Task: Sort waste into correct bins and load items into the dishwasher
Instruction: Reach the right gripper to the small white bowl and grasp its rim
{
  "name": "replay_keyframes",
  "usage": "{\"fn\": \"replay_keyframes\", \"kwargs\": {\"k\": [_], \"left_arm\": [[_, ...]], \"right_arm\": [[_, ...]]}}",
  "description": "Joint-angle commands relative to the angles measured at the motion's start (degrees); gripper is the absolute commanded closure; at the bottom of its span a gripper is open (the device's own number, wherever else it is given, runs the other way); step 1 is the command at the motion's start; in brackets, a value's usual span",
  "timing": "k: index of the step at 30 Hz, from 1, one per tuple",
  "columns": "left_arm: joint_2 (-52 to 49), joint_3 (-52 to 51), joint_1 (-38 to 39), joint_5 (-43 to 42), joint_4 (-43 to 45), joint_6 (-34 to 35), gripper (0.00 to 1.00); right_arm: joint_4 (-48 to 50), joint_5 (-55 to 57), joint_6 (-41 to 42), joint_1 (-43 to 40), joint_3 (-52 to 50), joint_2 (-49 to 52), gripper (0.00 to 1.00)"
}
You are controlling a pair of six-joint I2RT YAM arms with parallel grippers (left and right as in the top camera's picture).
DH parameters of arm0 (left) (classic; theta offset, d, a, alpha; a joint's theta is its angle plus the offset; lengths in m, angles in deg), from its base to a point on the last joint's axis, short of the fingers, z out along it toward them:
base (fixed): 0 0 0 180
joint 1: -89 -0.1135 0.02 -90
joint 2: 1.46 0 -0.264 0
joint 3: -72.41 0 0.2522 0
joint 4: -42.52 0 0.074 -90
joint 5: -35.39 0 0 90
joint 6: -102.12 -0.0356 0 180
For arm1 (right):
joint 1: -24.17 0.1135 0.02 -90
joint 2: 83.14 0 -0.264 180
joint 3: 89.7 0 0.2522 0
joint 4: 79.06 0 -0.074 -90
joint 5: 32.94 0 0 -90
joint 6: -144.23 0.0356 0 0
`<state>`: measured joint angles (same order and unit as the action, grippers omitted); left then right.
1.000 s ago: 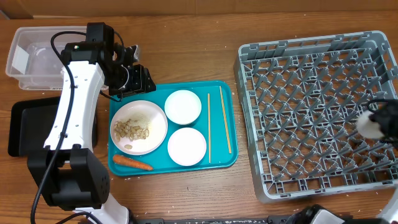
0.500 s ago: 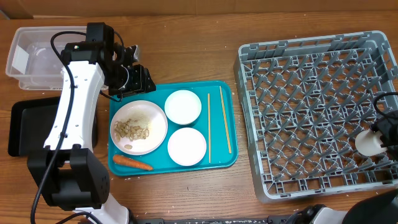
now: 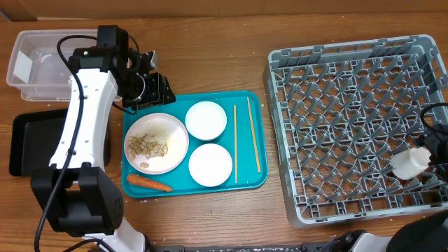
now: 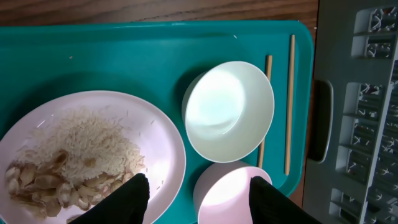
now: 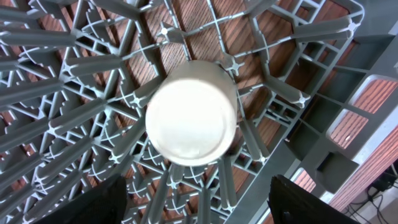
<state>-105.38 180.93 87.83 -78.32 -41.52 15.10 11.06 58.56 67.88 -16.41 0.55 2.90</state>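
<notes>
A small white cup (image 5: 191,112) lies among the pegs of the grey dish rack (image 3: 350,91), near its right edge (image 3: 409,162). My right gripper (image 5: 199,208) is open just above it, fingers wide apart and not touching it. My left gripper (image 4: 199,202) is open and empty over the teal tray, near its top-left corner (image 3: 150,87). On the tray are a white plate (image 3: 178,133) with rice and nut scraps (image 4: 68,168), two white bowls (image 3: 206,120) (image 3: 210,164) and two chopsticks (image 3: 235,143). A carrot (image 3: 148,183) lies on the tray's front edge. The wrapper and tissue are out of view.
A clear tub (image 3: 42,63) stands at the back left, with a black tray (image 3: 24,140) in front of it. The teal tray (image 3: 248,178) sits between the bins and the rack. The left arm's white link reaches over the black tray.
The cup went down towards the rack's front right and now lies tilted among the pegs, free of the right gripper. The left arm has not moved.
</notes>
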Motion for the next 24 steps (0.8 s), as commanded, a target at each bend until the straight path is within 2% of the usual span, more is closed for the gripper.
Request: {"fn": "replay_keyframes", "kwargs": {"k": [1, 2, 5, 9, 15, 21, 23, 24], "left_arm": [[1.88, 0.76, -0.26, 0.81, 0.0, -0.2, 0.45], [1.88, 0.79, -0.26, 0.87, 0.0, -0.2, 0.45], [1.88, 0.76, -0.26, 1.09, 0.0, -0.2, 0.44], [1.88, 0.76, -0.24, 1.46, -0.37, -0.2, 0.44], [1.88, 0.76, 0.24, 5.09, -2.38, -0.22, 0.43], [1.88, 0.76, 1.66, 10.29, -3.98, 0.26, 0.42], [1.88, 0.76, 1.68, 10.78, -5.01, 0.24, 0.42], [1.88, 0.76, 1.68, 11.47, -6.03, 0.24, 0.41]], "right_arm": [[-0.02, 0.35, 0.11, -0.26, -0.04, -0.13, 0.22], [0.02, 0.31, 0.11, -0.28, -0.04, -0.13, 0.2], [0.72, -3.69, 0.07, -0.26, -0.04, -0.13, 0.0], [1.36, -15.56, -5.01, -0.26, -0.02, -0.15, 0.0], [2.1, -28.0, -7.54, 2.49, 1.9, -1.84, 0.03], [4.68, -31.17, -7.82, 17.14, 6.1, -5.42, 0.03], [6.6, -31.17, -7.58, 24.74, 6.78, -5.66, 0.03], [8.5, -31.08, -7.43, 31.15, 6.78, -5.55, 0.03]]}}
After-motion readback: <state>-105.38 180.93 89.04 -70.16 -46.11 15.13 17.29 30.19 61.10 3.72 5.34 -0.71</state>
